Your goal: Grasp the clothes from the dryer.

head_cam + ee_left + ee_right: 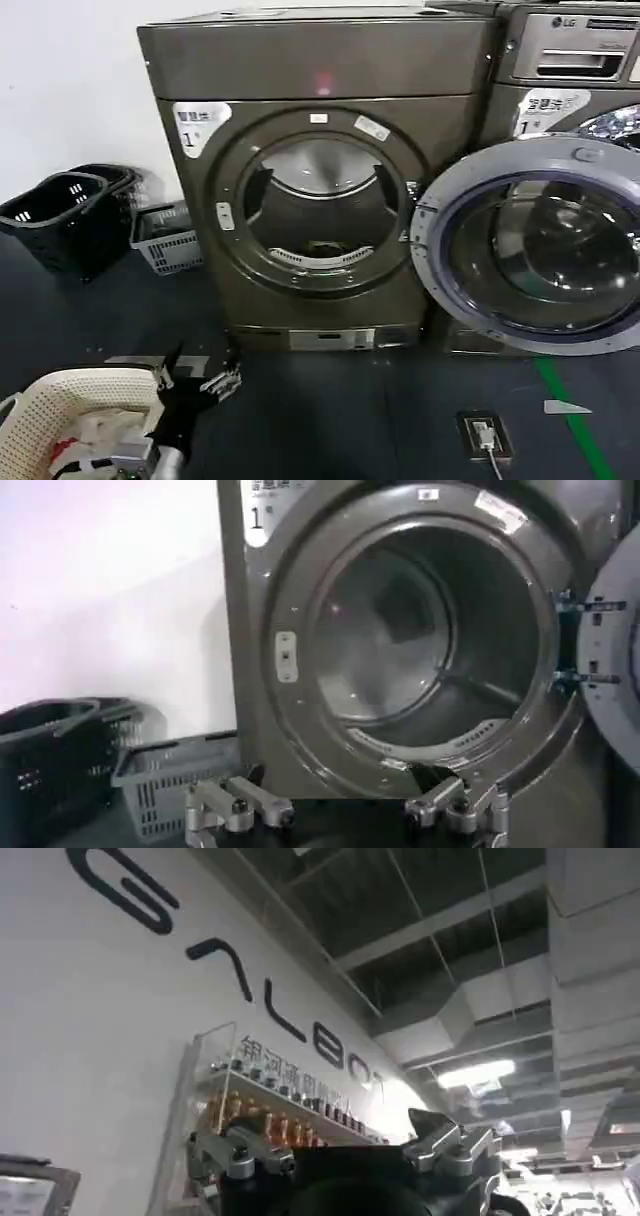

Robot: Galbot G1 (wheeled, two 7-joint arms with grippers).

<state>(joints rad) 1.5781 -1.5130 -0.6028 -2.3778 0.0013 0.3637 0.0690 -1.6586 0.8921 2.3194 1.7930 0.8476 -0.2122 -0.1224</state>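
The dryer (300,60) is bronze-grey with a white "1" sticker, and it stands straight ahead with its round porthole (315,200) open. Its glass door (535,250) is swung out to the right. I look into a bare metal drum (420,640); no clothes are in view there. My left gripper (190,372) hangs low at the front left, well short of the dryer. It points at the porthole, open and empty (345,815). My right gripper (345,1158) is open with nothing in it and faces a wall and the ceiling.
A white mesh basket (60,400) with pale laundry sits right beside my left arm. Black baskets (60,205) and a grey basket (165,235) stand left of the dryer. An LG machine (570,50) stands to the right. A floor socket (485,435) and green tape (575,415) lie at the front right.
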